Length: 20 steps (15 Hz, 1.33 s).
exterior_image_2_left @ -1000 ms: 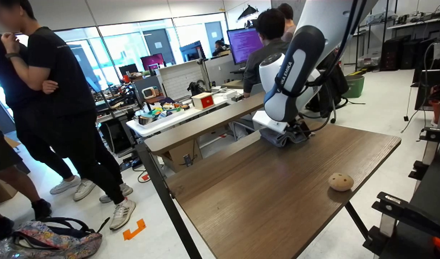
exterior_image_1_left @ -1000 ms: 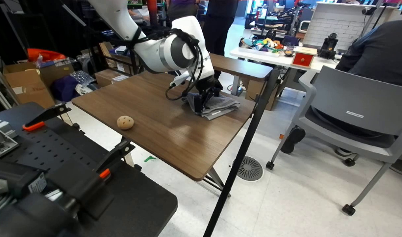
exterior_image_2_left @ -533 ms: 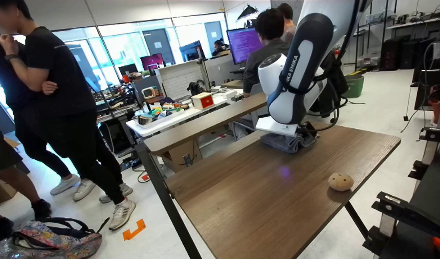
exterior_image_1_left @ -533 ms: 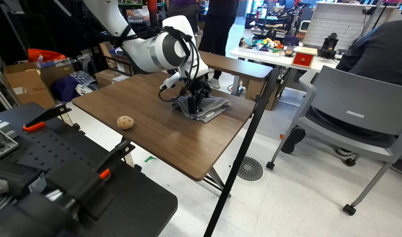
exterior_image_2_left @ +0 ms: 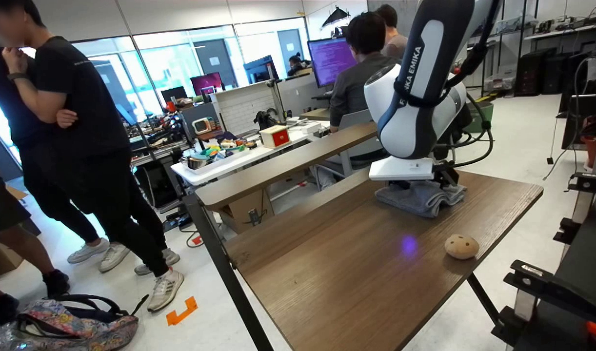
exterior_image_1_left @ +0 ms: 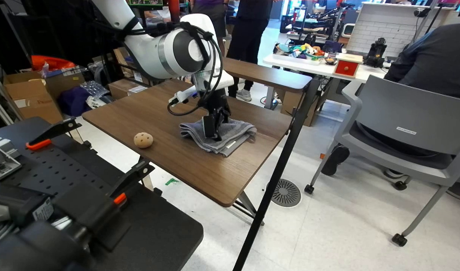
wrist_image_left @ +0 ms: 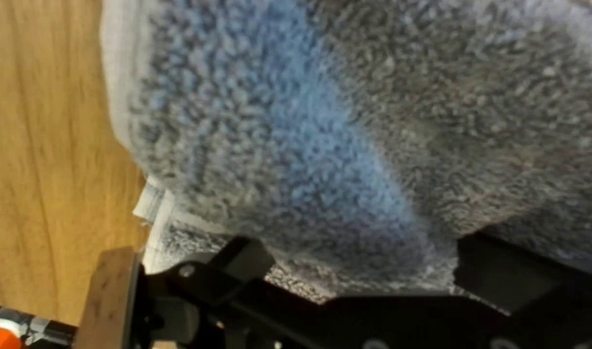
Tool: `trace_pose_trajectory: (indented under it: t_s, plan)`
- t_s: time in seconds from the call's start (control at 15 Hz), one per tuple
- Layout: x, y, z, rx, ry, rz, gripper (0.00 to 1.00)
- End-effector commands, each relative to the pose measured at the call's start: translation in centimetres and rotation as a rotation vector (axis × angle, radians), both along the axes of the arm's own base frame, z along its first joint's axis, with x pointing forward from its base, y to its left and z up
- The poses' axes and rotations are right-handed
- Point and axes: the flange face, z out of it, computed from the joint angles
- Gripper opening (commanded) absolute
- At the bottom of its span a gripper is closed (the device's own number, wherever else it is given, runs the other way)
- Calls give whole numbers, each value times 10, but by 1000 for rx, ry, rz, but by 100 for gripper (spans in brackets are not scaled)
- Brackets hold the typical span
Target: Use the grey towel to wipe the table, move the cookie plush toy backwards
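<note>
Though gripper [wrist_image_left: 361, 257] gapes, it touches towel [wrist_image_left: 368, 131]

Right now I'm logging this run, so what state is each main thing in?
Table: standing.
Towel: folded, rumpled, lying on the table.
Gripper: at the towel, fingers apart; whether clamped on it, unclear.
Plush: on the table near an edge, apart from the towel.
Red drawer: looks shut.
Purple monitor: lit.
Chair: seems occupied.
</note>
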Motion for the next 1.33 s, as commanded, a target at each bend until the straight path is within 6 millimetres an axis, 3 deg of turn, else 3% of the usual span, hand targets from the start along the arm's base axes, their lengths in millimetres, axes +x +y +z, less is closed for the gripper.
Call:
trace_pose_trajectory:
  t_s: [0.0,0.2,0.4,0.67,1.07,1.27]
  plan:
    - [-9,-23,-3,-77,46,-112,100]
    - [-13,-39,-11,-104,72,-202,100]
    - [-20,-30,-23,-76,69,-172,100]
    - [-21,19,-26,72,-67,-91,100]
    - [-39,119,-14,303,-229,-12,100]
    - [-28,153,-17,442,-309,-7,100]
